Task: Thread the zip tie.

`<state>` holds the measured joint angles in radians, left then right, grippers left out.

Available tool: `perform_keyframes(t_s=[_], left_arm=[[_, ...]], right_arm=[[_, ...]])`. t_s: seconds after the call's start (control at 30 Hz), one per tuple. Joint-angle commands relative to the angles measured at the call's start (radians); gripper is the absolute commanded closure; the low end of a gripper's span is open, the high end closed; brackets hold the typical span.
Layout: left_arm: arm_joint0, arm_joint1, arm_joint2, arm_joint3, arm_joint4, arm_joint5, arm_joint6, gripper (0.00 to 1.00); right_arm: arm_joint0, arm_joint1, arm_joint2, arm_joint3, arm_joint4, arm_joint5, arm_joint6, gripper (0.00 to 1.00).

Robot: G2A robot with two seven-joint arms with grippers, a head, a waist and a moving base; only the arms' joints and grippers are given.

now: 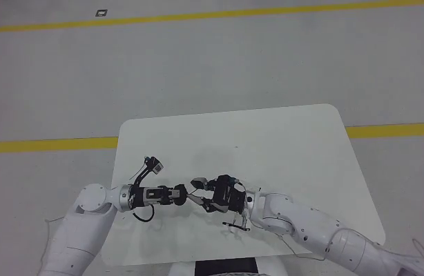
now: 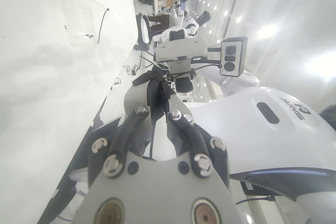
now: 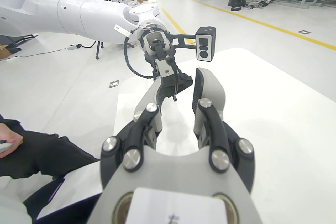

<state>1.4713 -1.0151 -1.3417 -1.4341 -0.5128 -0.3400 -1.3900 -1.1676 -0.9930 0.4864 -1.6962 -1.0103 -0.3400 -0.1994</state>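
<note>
Well, the white counter [image 1: 281, 138] lies broad beneath me, its rounded corners plain from above, and both of my arms meet low over the part of it nearest my body. My left arm [image 1: 94, 203] comes in from one side and my right arm [image 1: 315, 228] from the other, so the two wrists face each other almost nose to nose.

My right gripper [image 3: 181, 87] stands apart, its two grey fingers [image 3: 210, 93] spread wide with their ribbed black pads turned inward. My left gripper [image 3: 181, 81] pokes into that gap, its dark tips pressed together. In its own wrist view those tips also meet, with the right arm's white shell looming just behind them.

The zip tie [image 3: 174, 89] is a thin black strand clamped in the left gripper. It runs along that gripper's body and hangs free below its tips, ending in a small head between the right gripper's fingers, just beside the inner face of one of them (whether it touches that finger I cannot tell). It hangs above the counter, not on it. From above, the strand is too fine to make out where the two grippers come together.
</note>
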Motion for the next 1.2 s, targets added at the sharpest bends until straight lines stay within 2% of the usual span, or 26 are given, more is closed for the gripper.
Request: perform_keyframes(t_s=[0.0,0.53,0.63,0.73,0.8,1.17], left_arm=[[0.0,0.0,0.0,0.0,0.0,0.0,0.0,1.0],[0.0,0.0,0.0,0.0,0.0,0.0,0.0,1.0],[0.0,0.0,0.0,0.0,0.0,0.0,0.0,1.0],[0.0,0.0,0.0,0.0,0.0,0.0,0.0,1.0],[0.0,0.0,0.0,0.0,0.0,0.0,0.0,1.0],[0.0,0.0,0.0,0.0,0.0,0.0,0.0,1.0]], right_arm=[[-0.006,0.003,0.008,-0.004,-0.002,0.0,-0.002,0.73],[-0.058,0.031,0.076,-0.06,-0.019,0.0,0.005,0.74],[-0.064,0.034,0.081,-0.067,-0.023,0.0,0.008,0.79],[-0.068,0.036,0.085,-0.071,-0.028,0.0,0.01,0.94],[-0.07,0.037,0.087,-0.074,-0.031,0.0,0.011,1.0],[-0.065,0.038,0.085,-0.096,-0.05,0.0,0.027,1.0]])
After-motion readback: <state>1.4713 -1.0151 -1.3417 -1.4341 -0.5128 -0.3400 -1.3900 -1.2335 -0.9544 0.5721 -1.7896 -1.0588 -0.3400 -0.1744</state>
